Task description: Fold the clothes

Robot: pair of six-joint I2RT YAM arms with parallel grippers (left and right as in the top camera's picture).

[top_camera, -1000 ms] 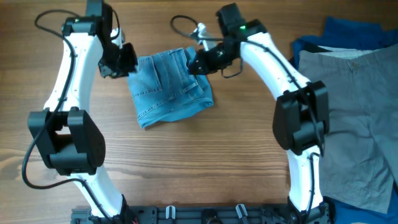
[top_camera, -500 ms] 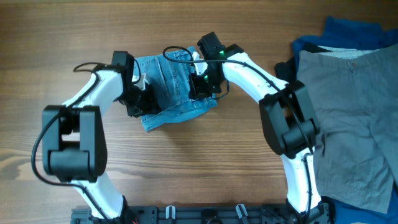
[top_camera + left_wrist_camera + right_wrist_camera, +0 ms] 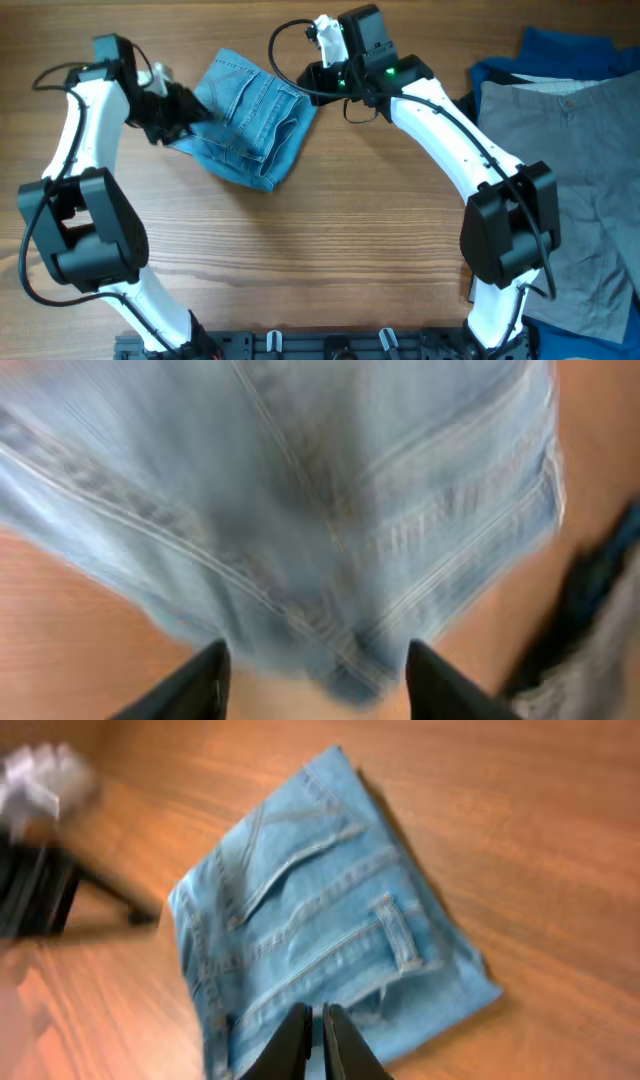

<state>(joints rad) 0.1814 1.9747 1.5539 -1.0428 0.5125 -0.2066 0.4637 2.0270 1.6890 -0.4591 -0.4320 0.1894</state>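
Note:
The light-blue jeans (image 3: 250, 118) lie folded into a small bundle on the wooden table, back pocket up. My left gripper (image 3: 172, 108) is at the bundle's left edge. In the left wrist view its fingers (image 3: 315, 665) are open, with the blurred denim (image 3: 300, 500) just ahead of the tips. My right gripper (image 3: 322, 78) is off the bundle's upper right corner. In the right wrist view its fingers (image 3: 317, 1035) are shut, with nothing seen between them, above the jeans (image 3: 310, 930).
Grey trousers (image 3: 570, 190) lie spread at the right side of the table, over a dark-blue garment (image 3: 565, 52) at the back right. Bare wood lies in front of the jeans.
The jeans bundle has slid left and turned. My left arm is about where it was. My right gripper drew up and back, off the denim.

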